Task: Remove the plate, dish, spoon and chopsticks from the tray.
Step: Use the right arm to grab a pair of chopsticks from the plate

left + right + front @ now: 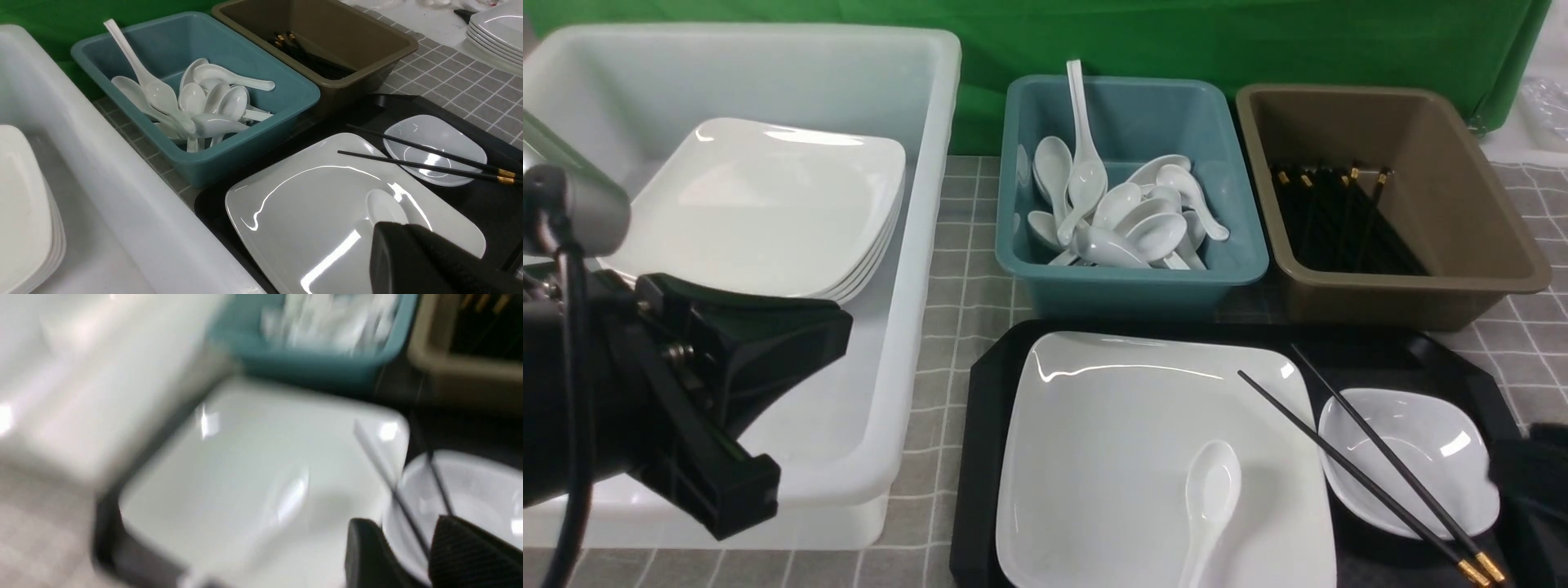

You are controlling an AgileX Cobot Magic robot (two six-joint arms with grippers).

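Observation:
The black tray (988, 425) lies at the near middle. On it sits the white plate (1111, 457) with the spoon (1213, 490) lying bowl-up near its front. The small dish (1421, 441) stands to the plate's right. The chopsticks (1339, 459) lie across the plate's corner and the dish. My left gripper (833, 331) hangs shut and empty over the white tub's front. In the left wrist view its tip (392, 228) covers the spoon's handle (382, 206). My right gripper (402, 522) is open well above the dish (482, 486), with one chopstick (388, 477) seen between its fingers in the right wrist view.
A white tub (915, 245) on the left holds stacked white plates (768, 204). Behind the tray, a teal tub (1135, 278) holds several spoons and a brown tub (1486, 245) holds chopsticks. More plates (498, 32) are stacked far right.

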